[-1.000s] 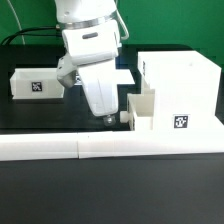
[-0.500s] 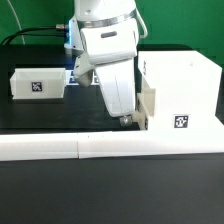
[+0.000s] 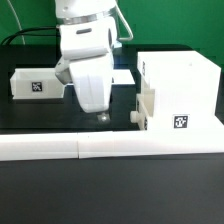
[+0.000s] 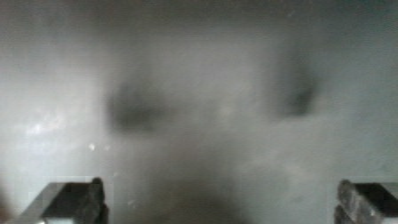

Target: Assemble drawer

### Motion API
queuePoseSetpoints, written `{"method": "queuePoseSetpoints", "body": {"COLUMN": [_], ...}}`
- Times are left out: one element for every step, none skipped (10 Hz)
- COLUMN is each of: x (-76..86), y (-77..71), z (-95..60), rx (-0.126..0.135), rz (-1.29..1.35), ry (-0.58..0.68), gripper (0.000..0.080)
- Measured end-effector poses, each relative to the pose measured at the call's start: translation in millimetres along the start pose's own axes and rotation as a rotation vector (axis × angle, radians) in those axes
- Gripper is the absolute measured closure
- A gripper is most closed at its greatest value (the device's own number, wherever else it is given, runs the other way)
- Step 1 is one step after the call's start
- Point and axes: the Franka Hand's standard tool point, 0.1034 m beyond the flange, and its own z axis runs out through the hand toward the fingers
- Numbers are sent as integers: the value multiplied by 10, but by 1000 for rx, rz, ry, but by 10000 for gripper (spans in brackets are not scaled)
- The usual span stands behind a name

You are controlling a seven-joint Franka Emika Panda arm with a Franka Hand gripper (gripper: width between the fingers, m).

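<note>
The drawer's white casing (image 3: 186, 78) stands at the exterior view's right, with a tag (image 3: 180, 122) on its front. One small white tray (image 3: 145, 108) sits pushed into the casing's open side, only its end sticking out. The second tray (image 3: 34, 86), with a tag, stands apart at the exterior view's left. My gripper (image 3: 101, 115) hangs low over the black table between the two trays, a short way from the inserted tray. In the wrist view my gripper (image 4: 222, 205) has its fingertips (image 4: 71, 202) wide apart with only a blurred grey surface between them. It is open and empty.
Long low white L-shaped bars (image 3: 60, 150) run along the front of the table, just in front of my gripper. A black cable (image 3: 25, 38) lies at the back left.
The tray has slid further into the casing. My gripper, which was against the tray half a second ago, has drawn back toward the exterior view's left.
</note>
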Motion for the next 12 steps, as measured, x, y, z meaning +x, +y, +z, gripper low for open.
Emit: {"method": "queuePoseSetpoints", "body": {"x": [-35, -35, -45, -80, -82, -82, -82, -81, -83, -104, -213, -302], "y": [-45, -46, -127, -210, -201, -200, -201, -202, -202, -202, -234, -335], "z": [-29, -86, -105, -95, -93, -90, -89, -88, -88, -94, -135, -206], "rx": [-3, -45, -77, -68, -66, -66, -66, -66, -66, -68, -94, -141], "rz": [11, 57, 78, 81, 82, 82, 82, 91, 103, 107, 178, 300], "ry": [-4, -6, -10, -14, -14, -13, -13, -13, -13, -13, -6, -2], "gripper": [151, 151, 151, 151, 151, 151, 151, 151, 151, 151, 151, 151]}}
